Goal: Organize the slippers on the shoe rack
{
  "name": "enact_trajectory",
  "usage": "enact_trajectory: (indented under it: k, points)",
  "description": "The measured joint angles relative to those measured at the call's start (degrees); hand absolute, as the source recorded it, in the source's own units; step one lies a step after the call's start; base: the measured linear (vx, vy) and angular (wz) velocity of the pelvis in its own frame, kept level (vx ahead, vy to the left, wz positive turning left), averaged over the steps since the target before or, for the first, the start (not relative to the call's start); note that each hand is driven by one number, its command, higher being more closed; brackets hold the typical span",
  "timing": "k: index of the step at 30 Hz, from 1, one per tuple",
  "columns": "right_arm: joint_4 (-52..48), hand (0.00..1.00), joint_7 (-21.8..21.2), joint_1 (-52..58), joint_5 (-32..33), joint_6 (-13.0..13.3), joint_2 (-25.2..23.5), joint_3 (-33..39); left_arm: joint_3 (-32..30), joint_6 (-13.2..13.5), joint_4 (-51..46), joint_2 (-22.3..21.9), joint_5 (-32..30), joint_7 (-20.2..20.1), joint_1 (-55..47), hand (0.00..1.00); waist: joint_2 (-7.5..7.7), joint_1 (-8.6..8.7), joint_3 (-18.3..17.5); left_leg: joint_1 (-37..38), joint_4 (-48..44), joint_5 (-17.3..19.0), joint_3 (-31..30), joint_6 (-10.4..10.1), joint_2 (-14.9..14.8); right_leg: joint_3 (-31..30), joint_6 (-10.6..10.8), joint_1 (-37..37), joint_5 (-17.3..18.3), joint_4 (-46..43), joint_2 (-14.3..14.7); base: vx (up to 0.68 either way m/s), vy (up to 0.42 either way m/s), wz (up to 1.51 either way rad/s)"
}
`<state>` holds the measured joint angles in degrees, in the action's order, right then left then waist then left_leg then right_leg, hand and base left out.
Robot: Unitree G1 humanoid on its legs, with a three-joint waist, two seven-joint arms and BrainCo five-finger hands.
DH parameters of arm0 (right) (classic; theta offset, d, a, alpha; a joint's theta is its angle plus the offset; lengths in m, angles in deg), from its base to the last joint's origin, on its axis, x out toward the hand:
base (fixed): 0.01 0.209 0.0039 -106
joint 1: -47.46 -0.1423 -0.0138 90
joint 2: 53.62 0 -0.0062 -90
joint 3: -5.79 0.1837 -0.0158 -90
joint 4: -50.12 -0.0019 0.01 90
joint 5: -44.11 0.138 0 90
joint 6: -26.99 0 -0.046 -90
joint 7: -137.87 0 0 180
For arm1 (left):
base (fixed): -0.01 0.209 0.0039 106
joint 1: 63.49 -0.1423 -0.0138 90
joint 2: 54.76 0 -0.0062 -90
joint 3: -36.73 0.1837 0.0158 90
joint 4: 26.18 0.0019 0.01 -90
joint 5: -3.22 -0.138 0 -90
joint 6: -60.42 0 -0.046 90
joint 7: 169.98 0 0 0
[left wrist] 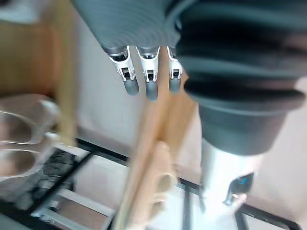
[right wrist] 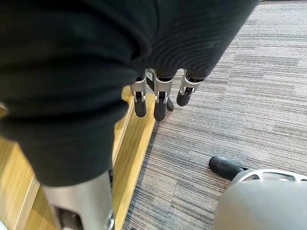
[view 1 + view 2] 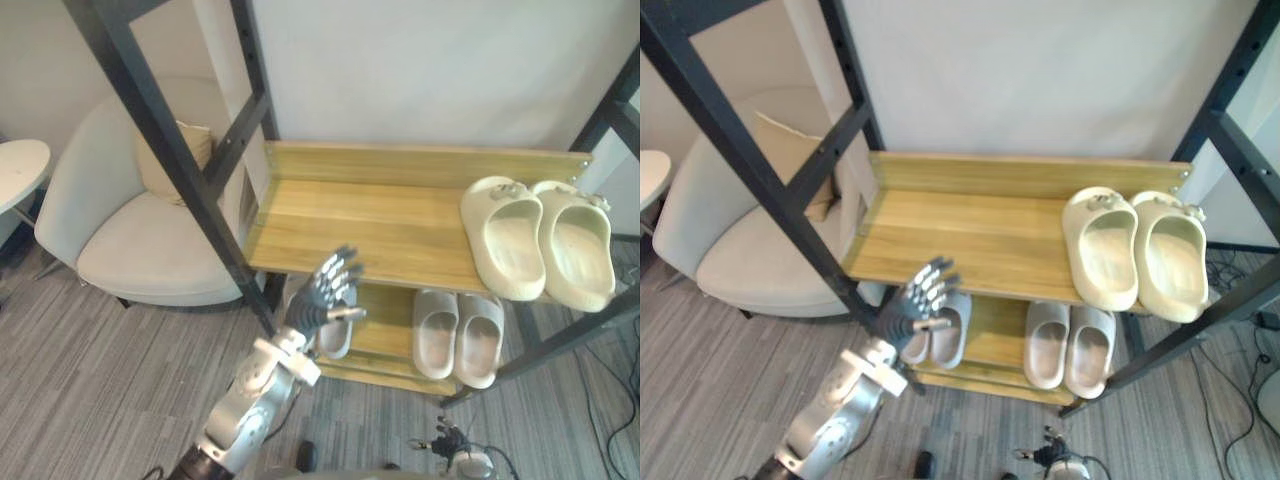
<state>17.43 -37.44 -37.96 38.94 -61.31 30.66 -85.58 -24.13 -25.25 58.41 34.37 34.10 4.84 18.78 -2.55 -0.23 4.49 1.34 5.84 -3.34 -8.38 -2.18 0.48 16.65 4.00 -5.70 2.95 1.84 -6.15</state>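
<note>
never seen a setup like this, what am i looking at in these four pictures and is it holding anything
It is a humanoid robot with two metal hands, tidying slippers. The two wide pictures come from a camera on its head, looking down; the two close ones from cameras on its wrists. Before it stands a wooden shoe rack in a black frame. A cream pair sits at the right of the top shelf, a grey pair on the lower shelf beneath, a third pair at that shelf's left. The left hand is raised at the top shelf's front edge, fingers straight, holding nothing. The right hand hangs over the carpet by the rack, also empty.
</note>
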Motion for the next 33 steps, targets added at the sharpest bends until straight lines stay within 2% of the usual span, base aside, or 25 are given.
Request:
enact_trajectory:
  k: [7, 10, 11, 15, 20, 25, 33]
  points:
    - [0.0, 0.0, -0.1, 0.0, -1.6, 0.0, -0.5, 0.1, -2.1, -1.6, 9.3, -0.3, -6.8, -1.8, -7.2, 0.0, 0.7, -0.24, -0.4, -0.1, 0.0, 0.1, 0.1, -0.1, 0.0, -0.1, 0.0, 0.0, 0.0, 0.3, 0.1, 0.0, 0.0, 0.0]
    - [0.0, 0.0, -0.1, -0.1, -1.6, 0.0, -0.8, 0.1, -5.4, -1.5, 14.5, -1.5, -10.5, -1.8, -7.6, 0.0, 0.91, -0.36, -0.5, -0.1, 0.0, 0.1, 0.2, -0.1, -0.1, -0.2, 0.0, 0.0, 0.0, 0.3, 0.1, -0.01, -0.002, -0.01]
    - [0.0, 0.0, -0.1, -0.1, -1.6, 0.0, -0.9, 0.2, -8.2, -1.5, 19.0, -3.0, -12.0, -1.5, -7.6, 0.0, 1.14, -0.4, -0.7, -0.1, 0.0, 0.1, 0.3, -0.1, -0.1, -0.4, 0.0, 0.0, 0.0, 0.4, 0.2, -0.03, -0.006, -0.04]
    - [0.0, 0.0, -0.2, -0.1, -1.6, 0.0, -1.5, 0.2, -11.7, -1.4, 26.2, -4.4, -16.6, -0.7, -7.5, 0.0, 1.74, -0.46, -1.1, -0.1, 0.0, 0.2, 1.0, -0.3, -0.4, -1.3, -0.1, 0.1, 0.0, 0.5, 0.4, -0.02, -0.01, -0.09]
    - [0.0, 0.0, -0.1, -0.1, -1.6, 0.0, -1.9, 1.1, -16.5, -1.4, 38.1, -6.5, -22.6, 1.7, -5.7, 0.0, 2.16, -0.46, -1.3, -0.1, 0.0, 0.3, 1.4, -0.3, -0.6, -1.5, -0.1, 0.2, 0.0, 0.5, 0.6, 0.0, -0.005, -0.05]
    - [0.0, 0.0, 0.2, -0.1, -1.6, 0.0, -2.7, 2.5, -19.7, -1.3, 45.6, -7.2, -28.3, 5.2, -4.4, 0.0, 2.23, -0.46, -1.3, -0.1, 0.0, 0.4, 1.4, -0.4, -0.7, -1.6, -0.1, 0.5, 0.0, 0.6, 0.7, 0.0, 0.0, 0.0]
    - [0.4, 0.0, 0.8, -0.8, -1.6, 0.0, -3.9, 3.4, -25.1, -1.3, 52.6, -8.6, -30.9, 9.9, -2.9, 0.0, 2.5, -0.51, -1.2, 0.0, 0.0, 0.4, 1.6, -0.5, -0.8, -2.0, -0.2, 0.5, -0.1, 0.5, 0.8, 0.0, -0.001, 0.0]
